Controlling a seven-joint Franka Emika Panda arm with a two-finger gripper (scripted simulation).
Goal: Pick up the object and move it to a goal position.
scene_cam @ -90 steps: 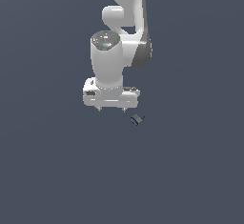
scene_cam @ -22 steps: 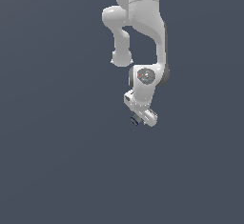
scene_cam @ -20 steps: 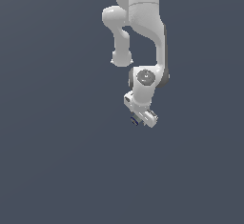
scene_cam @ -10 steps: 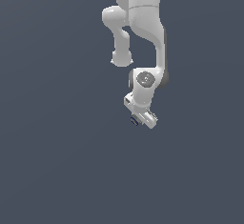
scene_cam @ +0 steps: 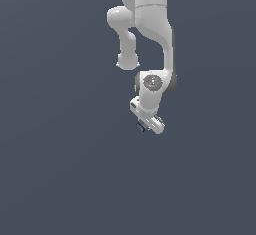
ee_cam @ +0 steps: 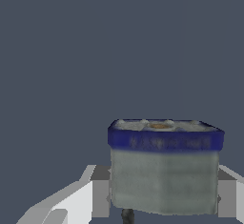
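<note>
Sitting between the white fingers of the gripper, the object shows a grey body, a dark blue rim and a pale, tan-marked end face. Fingers stand closed against both its sides, gripping it. Arm reaches down over the plain grey ground.

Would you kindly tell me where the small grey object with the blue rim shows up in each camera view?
Exterior view: the object is a dark speck under the gripper, mostly hidden.
Wrist view: the object fills the lower area, between the fingers.
Shared landmark: the white gripper itself.
</note>
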